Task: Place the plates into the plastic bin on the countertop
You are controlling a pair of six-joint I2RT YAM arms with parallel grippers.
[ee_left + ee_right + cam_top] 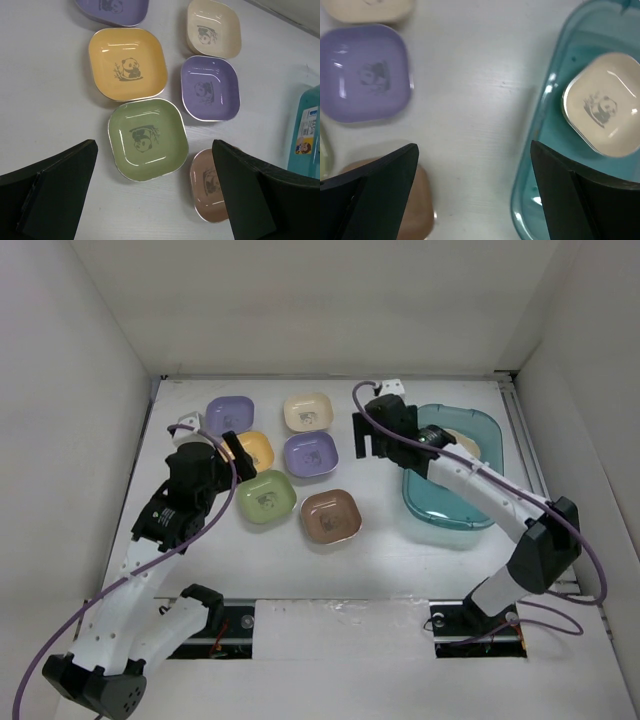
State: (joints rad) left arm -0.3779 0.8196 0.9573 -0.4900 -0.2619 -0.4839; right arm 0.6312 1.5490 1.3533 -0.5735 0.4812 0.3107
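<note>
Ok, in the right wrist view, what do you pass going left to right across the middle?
First the purple plate, then bare countertop, then the bin at its left wall, then the cream plate lying inside the bin.

Bare countertop (380, 512) between plates (310, 453) and bin (446, 514)

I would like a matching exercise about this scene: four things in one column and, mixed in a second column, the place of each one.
Things
1. green plate
2. brown plate
3. plastic bin
4. yellow-orange plate

Places
A. right side of the countertop, holding a cream plate
B. centred between the fingers of the left end effector, wrist view
C. loose plate closest to the arm bases
D. partly under that end effector, top view

Pairs: 1-B, 2-C, 3-A, 4-D
</note>
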